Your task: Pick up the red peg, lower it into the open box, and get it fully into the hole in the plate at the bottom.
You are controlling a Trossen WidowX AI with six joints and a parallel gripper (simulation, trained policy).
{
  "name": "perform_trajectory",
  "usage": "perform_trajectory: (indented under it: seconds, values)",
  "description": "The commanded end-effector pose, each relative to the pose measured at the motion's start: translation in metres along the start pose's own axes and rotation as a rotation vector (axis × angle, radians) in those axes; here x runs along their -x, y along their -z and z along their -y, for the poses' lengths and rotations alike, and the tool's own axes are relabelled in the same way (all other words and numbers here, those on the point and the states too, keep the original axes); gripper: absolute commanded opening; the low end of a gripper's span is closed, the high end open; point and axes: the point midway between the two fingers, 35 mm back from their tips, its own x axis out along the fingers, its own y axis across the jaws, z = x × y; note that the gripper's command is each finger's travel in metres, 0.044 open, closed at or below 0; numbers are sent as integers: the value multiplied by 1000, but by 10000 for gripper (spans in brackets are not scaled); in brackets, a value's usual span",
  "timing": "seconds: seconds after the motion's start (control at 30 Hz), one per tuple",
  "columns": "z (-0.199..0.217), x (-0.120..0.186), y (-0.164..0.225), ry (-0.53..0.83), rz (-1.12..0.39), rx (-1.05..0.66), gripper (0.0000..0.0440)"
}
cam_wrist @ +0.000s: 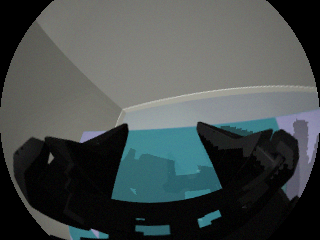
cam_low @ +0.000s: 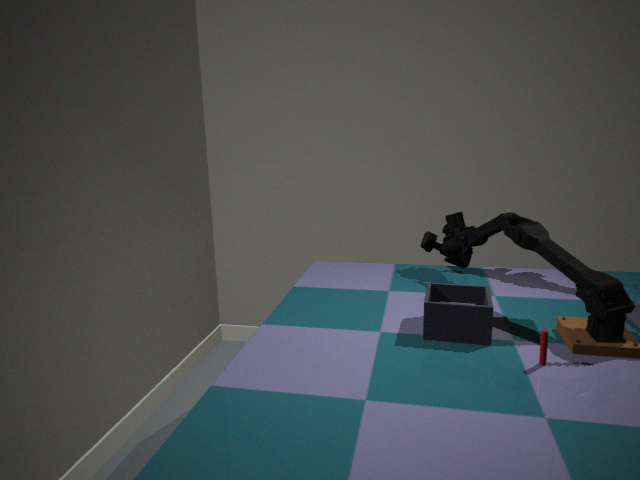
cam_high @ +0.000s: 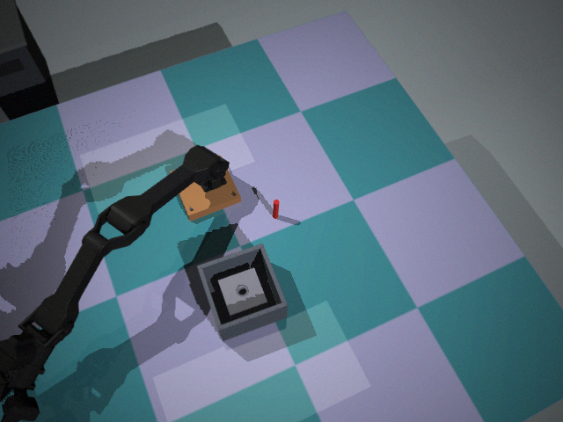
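Note:
The red peg (cam_high: 275, 209) (cam_low: 543, 347) stands upright on the checkered table, outside the box. The open grey box (cam_high: 254, 319) (cam_low: 457, 324) stands a short way from the peg. The pale plate (cam_high: 229, 284) lies at its bottom, and its round hole (cam_high: 242, 291) looks empty. My gripper (cam_wrist: 163, 126) is open, with nothing between its fingers. In the exterior view it is raised high beyond the box, far from the peg; in the top view it is at the lower left corner, partly cut off. The wrist view shows neither peg nor box.
The arm's orange base board (cam_high: 213, 209) (cam_low: 604, 351) is near the peg, and the arm (cam_high: 158, 192) (cam_low: 563, 260) reaches from it away from the peg, past the box's side. A dark block (cam_high: 22, 68) stands beyond the table (cam_high: 377, 245) at the upper left.

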Motion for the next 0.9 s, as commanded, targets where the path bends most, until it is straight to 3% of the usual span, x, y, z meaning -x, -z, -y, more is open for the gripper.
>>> perform_trajectory:
  seconds: [0.0, 0.17, 0.37, 0.63, 0.87]
  values:
    - [-7, 2, 1, -15, -8, 13, 424]
    - [-54, 24, 22, -71, -94, 69, 440]
    - [-130, 75, 57, -123, -233, 105, 439]
    - [-220, 185, 111, -171, -436, 157, 436]
    - [-264, 296, 157, -189, -590, 213, 436]
